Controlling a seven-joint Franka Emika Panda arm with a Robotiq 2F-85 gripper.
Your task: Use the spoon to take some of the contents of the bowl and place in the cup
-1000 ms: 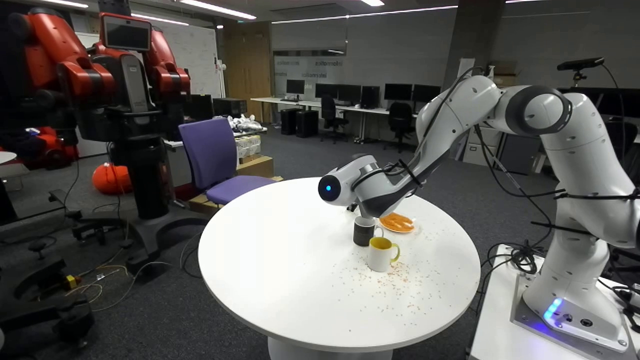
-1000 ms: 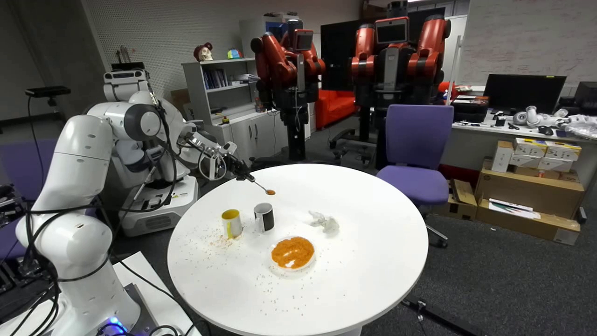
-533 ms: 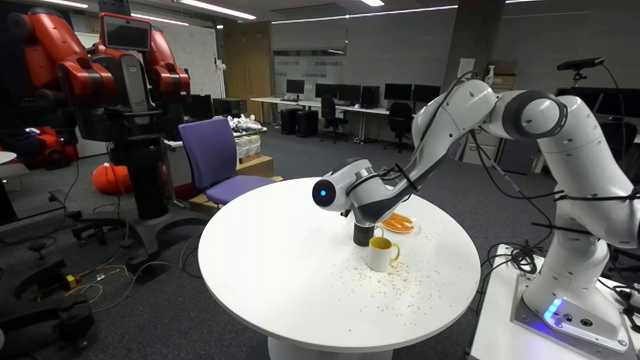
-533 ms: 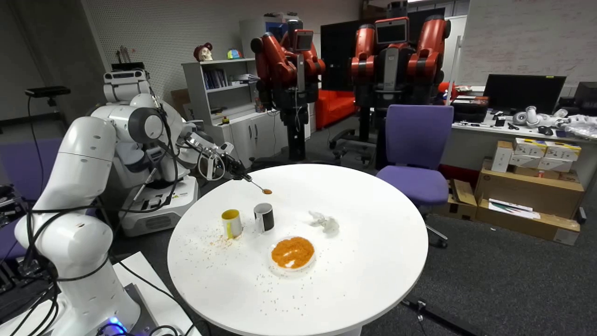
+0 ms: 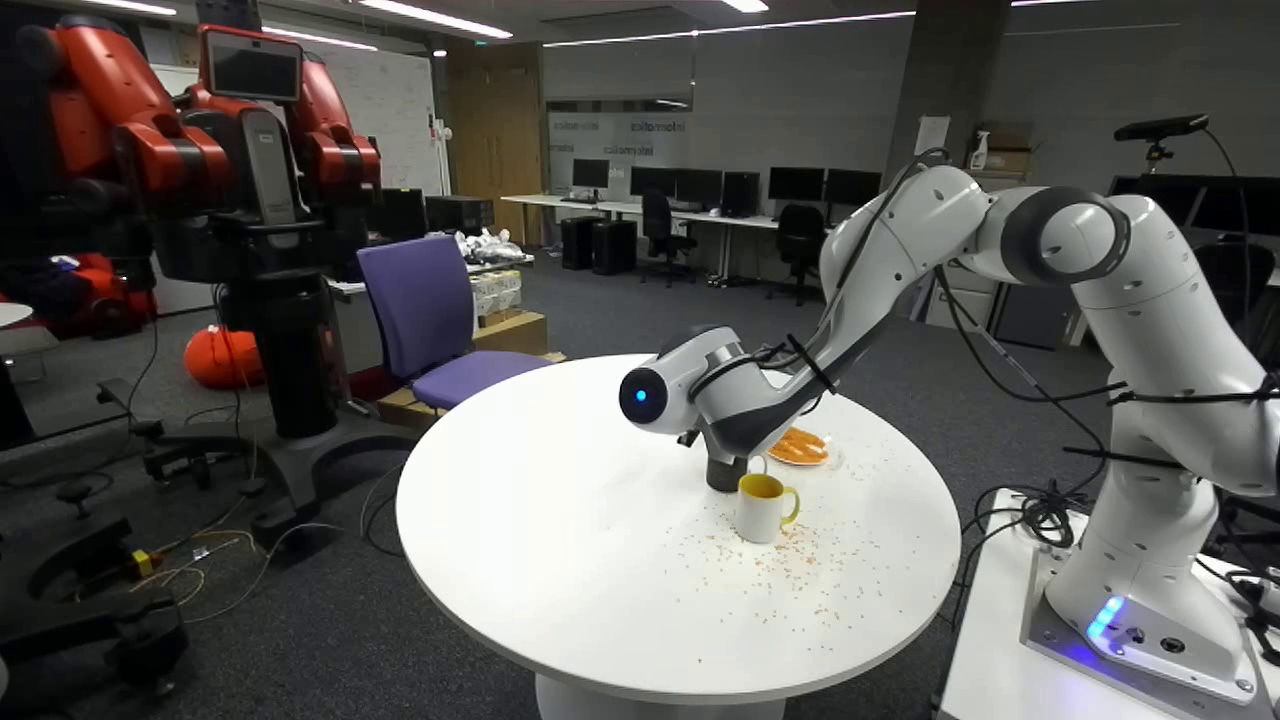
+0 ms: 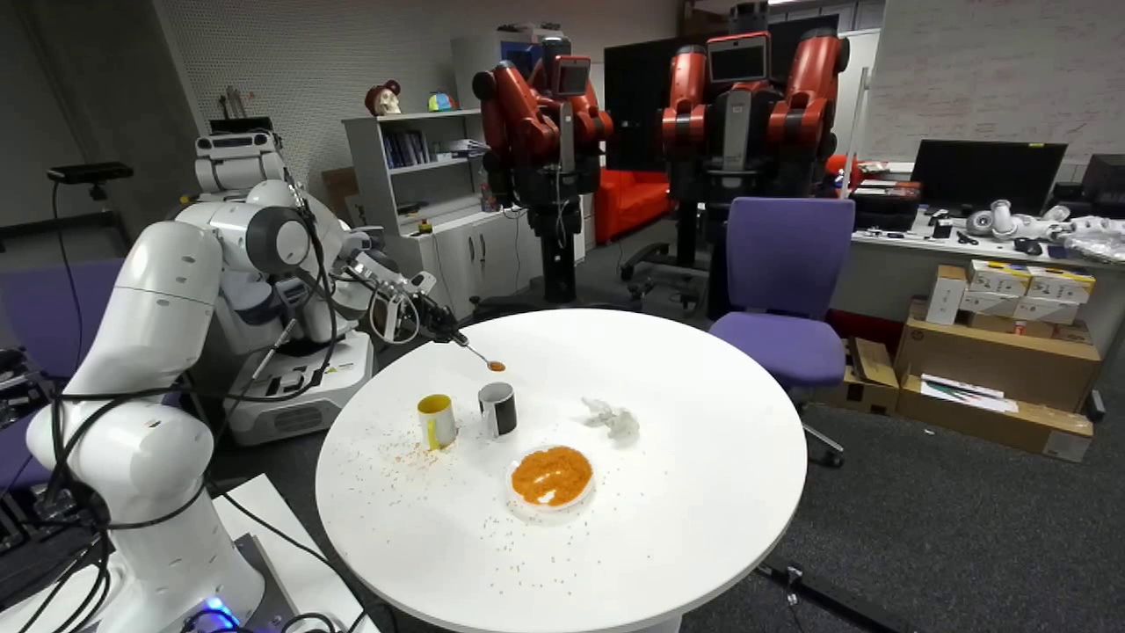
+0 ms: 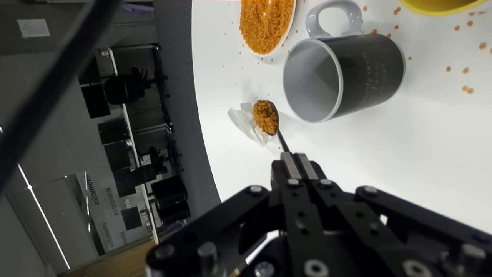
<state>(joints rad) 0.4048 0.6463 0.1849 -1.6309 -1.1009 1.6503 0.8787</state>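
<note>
My gripper [image 7: 295,156] is shut on the spoon [image 7: 283,143], whose head carries a heap of orange grains [image 7: 265,117]. In an exterior view the spoon [image 6: 479,354] shows just beyond the mouth of the dark cup [image 6: 504,413]. In the wrist view the spoon head is beside the rim of the dark cup [image 7: 365,73], apart from it. The bowl [image 6: 547,498], holding orange grains, also shows in the wrist view [image 7: 287,34]. A white cup with yellow inside [image 5: 757,518] stands beside the dark cup. My arm hides the gripper and spoon in an exterior view.
A crumpled clear wrapper [image 6: 613,422] lies on the round white table [image 6: 694,519], past the dark cup. Loose grains [image 5: 795,550] are scattered around the yellow-lined cup and near the bowl. A purple chair [image 6: 782,334] stands at the table's far edge.
My gripper has shifted with the loaded spoon, and the spoon head has come closer to the dark cup's mouth. The arm is a little lower. Cups and bowl have not moved.
</note>
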